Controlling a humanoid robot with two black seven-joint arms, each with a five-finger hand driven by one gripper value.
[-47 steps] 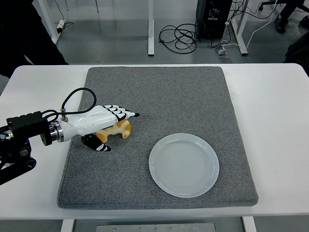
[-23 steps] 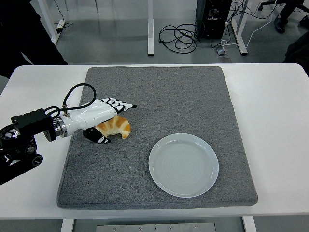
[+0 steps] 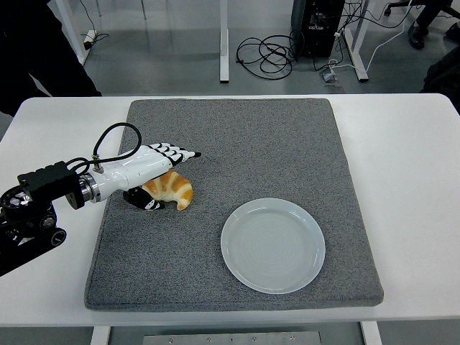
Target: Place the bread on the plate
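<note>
There was 1 plate [image 3: 273,245], round, smooth and pale, with nothing on it. It sat on the near right part of 1 gray mat [image 3: 237,154], which looked rough and fuzzy and was shaped like a square. The mat lay on 1 white table [image 3: 410,158]. There was 1 bread [image 3: 171,190], a curved golden croissant, on the left side of the mat, well apart from the plate. The left hand [image 3: 147,175] was white with black tips. Its fingers reached straight out over the bread, close together, and its thumb [image 3: 144,202] curled under beside it, so the hand cupped the bread.
</note>
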